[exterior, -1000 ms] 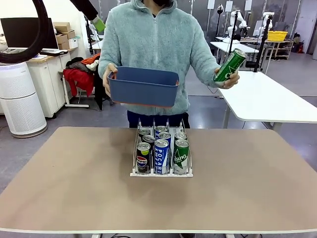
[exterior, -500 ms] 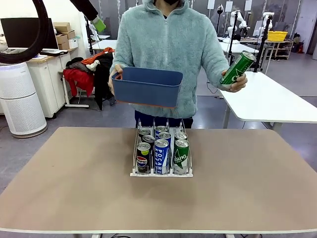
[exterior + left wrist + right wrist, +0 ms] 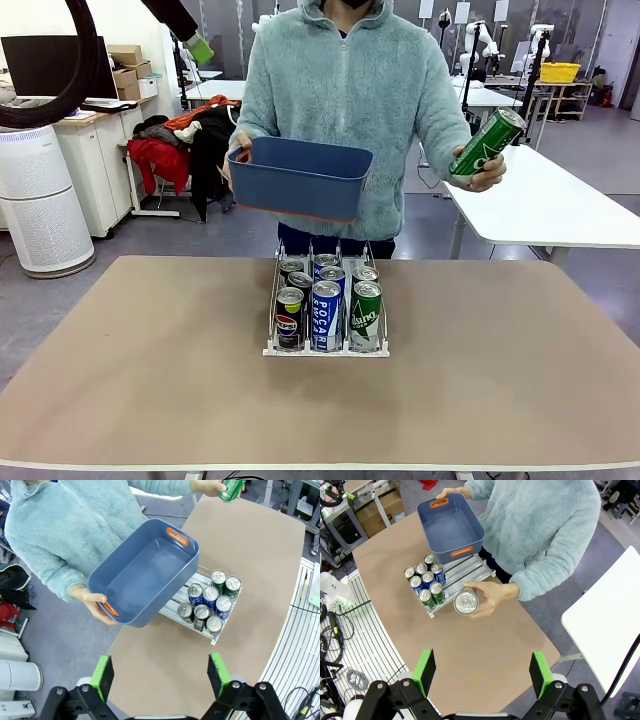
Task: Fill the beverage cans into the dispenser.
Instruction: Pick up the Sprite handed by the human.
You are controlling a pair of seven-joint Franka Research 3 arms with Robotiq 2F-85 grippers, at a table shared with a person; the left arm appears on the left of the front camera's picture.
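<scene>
**Beverage cans: eight racked, a ninth being held clear of the dispenser**

The beverage cans (image 3: 326, 300) are being shown standing in the dispenser (image 3: 326, 348) at the middle of the surface (image 3: 150, 380), three deep in the left and middle lanes and two deep in the right lane at the robot's end: black Pepsi in the left lane, blue-and-white Pocari in the middle, green on the right. The far halves of all three lanes are being left bare.

Taken from left to right, the dark blue bin (image 3: 300, 180) is being held at chest height by one hand (image 3: 92, 601) of the person. Against the earlier pictures it is being carried a little lower and further toward the right. From above, no can is being shown inside it. The rack is lying below and in front of it. Further right, a green can (image 3: 487, 143) is being gripped in the person's other hand (image 3: 492, 596), tilted, and is being moved outward compared with a second ago. This is being read as the last can, not yet being lowered into a lane.

Broad bare surface is being left on both sides of the rack, and no object is lying near its edges. The left gripper (image 3: 162, 675) and the right gripper (image 3: 481, 672) are both being kept high above the surface, jaws apart and holding nothing.
</scene>
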